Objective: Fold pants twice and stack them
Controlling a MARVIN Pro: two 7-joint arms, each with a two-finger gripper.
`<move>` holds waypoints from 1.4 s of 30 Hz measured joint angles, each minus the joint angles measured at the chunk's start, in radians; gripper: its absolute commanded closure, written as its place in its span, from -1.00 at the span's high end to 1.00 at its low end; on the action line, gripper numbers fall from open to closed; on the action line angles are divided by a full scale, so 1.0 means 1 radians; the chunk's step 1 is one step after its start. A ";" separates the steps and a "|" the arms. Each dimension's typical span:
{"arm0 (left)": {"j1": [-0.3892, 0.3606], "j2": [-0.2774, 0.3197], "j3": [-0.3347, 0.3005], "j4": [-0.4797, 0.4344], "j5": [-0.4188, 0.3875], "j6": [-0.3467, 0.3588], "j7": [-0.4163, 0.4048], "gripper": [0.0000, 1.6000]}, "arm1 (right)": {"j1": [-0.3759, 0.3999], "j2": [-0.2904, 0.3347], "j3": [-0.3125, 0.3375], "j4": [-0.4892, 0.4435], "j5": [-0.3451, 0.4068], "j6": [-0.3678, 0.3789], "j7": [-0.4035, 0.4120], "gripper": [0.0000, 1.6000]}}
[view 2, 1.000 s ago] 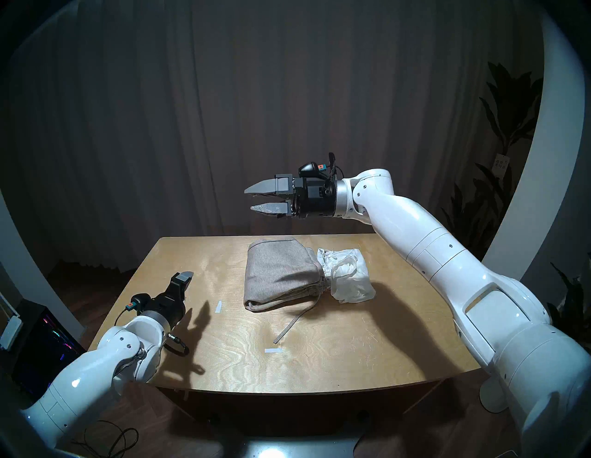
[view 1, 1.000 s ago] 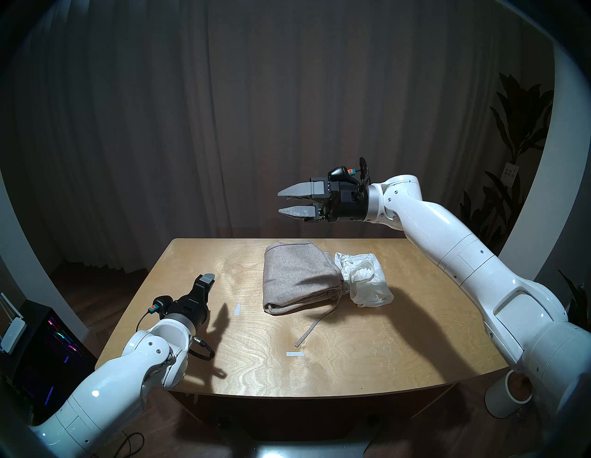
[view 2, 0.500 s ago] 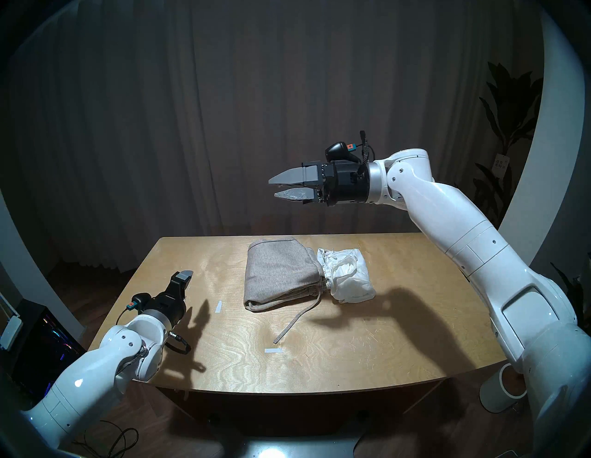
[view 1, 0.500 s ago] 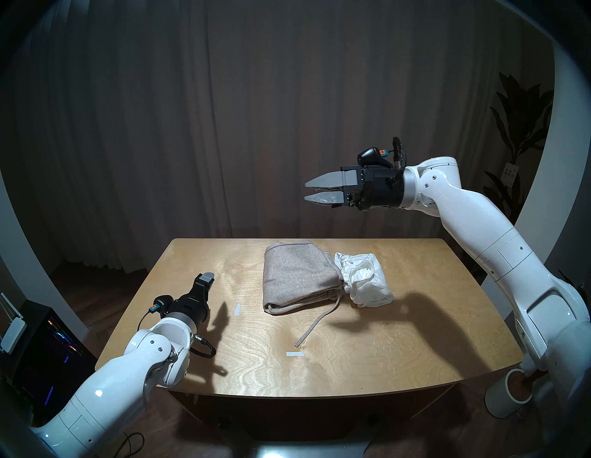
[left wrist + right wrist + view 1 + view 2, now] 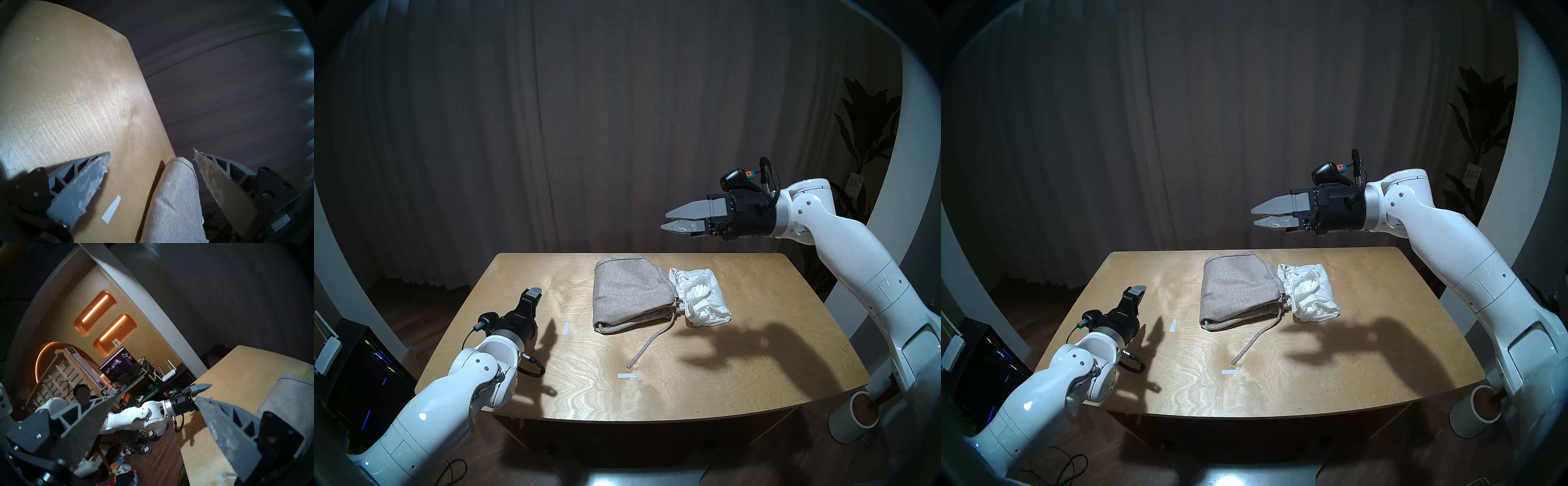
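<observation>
Grey-beige pants folded, white shorts bunched alongside — both arms' fingers spread, empty.

Home living room used as robot workspace: dark curtain behind wooden table, potted plant upper right, lit wall niches, monitor, shoes on floor.

Bare table front and right, folded grey pants and white shorts mid-rear

Wooden table: pants, shorts, tape
</observation>
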 measured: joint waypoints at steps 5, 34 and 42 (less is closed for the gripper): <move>-0.002 -0.006 0.001 0.004 0.001 0.000 0.000 1.00 | -0.042 0.040 0.042 0.001 0.061 -0.001 -0.003 1.00; -0.005 -0.029 0.001 0.028 0.002 -0.002 0.005 1.00 | -0.213 0.033 0.187 0.169 0.399 -0.112 0.051 1.00; -0.005 -0.034 0.001 0.035 0.002 -0.003 0.006 1.00 | -0.245 -0.003 0.190 0.168 0.441 -0.157 0.041 1.00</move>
